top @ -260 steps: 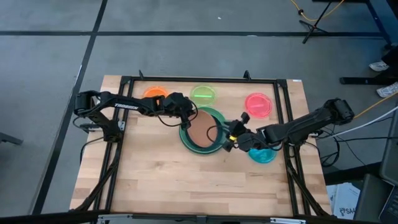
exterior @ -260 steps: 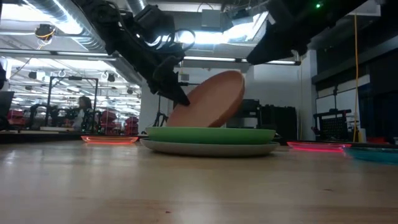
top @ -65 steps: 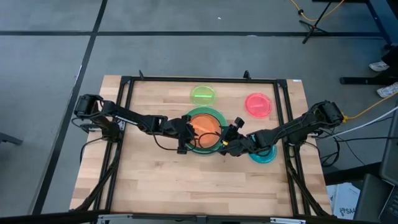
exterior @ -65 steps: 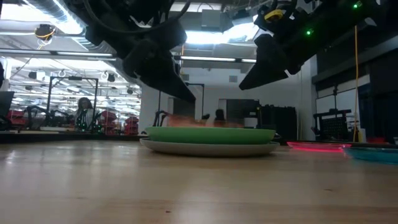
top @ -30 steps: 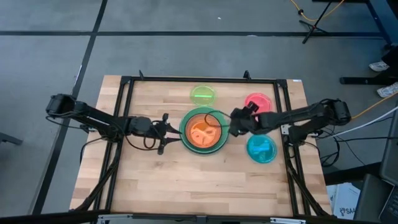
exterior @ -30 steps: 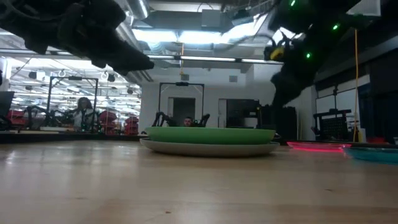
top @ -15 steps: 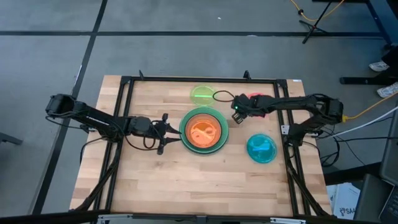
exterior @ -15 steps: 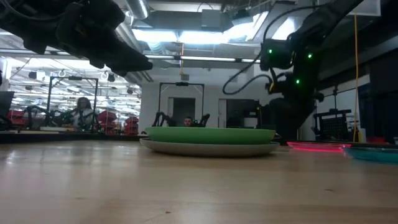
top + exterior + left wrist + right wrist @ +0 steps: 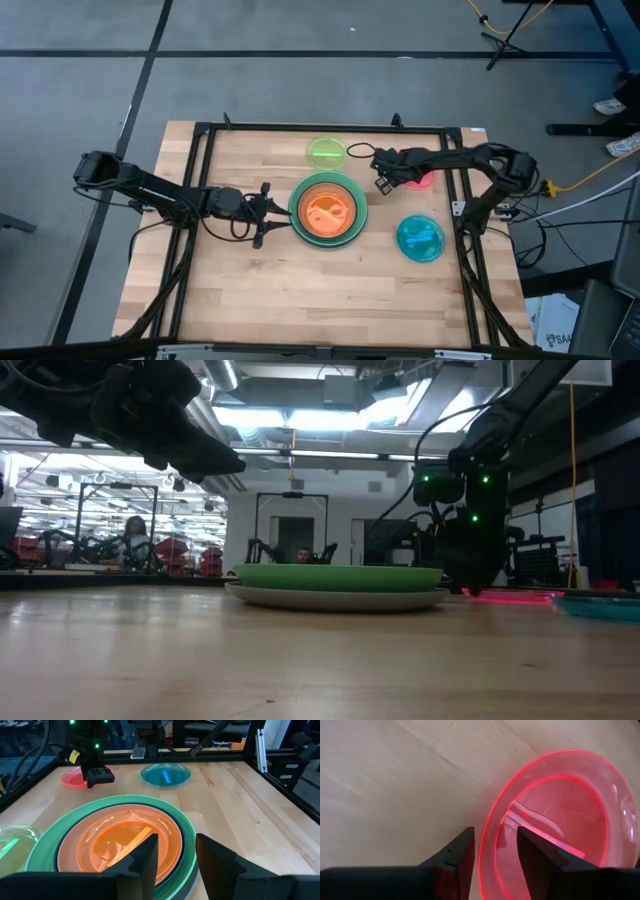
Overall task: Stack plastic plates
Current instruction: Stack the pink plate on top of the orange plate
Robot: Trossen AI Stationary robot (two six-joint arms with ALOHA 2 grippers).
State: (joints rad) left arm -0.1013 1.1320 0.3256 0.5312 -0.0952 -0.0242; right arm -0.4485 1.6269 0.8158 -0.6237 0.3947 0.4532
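We see the stack of large round plastic plates [image 9: 329, 211] at the middle of the light wooden table [image 9: 300, 290]: a grey plate [image 9: 335, 599] at the bottom, a light green plate [image 9: 338, 577] on it, a dark teal plate [image 9: 186, 840] inside that, then a medium brown plate [image 9: 64, 860], and a small translucent orange plate [image 9: 328, 212] on top.

The small translucent lime plate [image 9: 326, 153] lies on the table just behind the stack, apart from it. The small translucent cyan plate [image 9: 420, 239] lies to the right of the stack, near the black frame rail [image 9: 470, 250].

The small translucent pink plate [image 9: 560, 825] lies flat on the table at the back right. The right gripper [image 9: 384, 183] is down at the pink plate's near rim; in the right wrist view its two dark fingers [image 9: 457, 855] stand parted, with the rim of the plate running between them. We cannot tell whether the fingers touch the rim; nothing is lifted.

The left gripper [image 9: 268, 213] hangs just left of the stack, well above the table, pointing at it. Its fingers [image 9: 145, 860] are apart and hold nothing.

In the low view a person [image 9: 133, 538] shows far back in the room.
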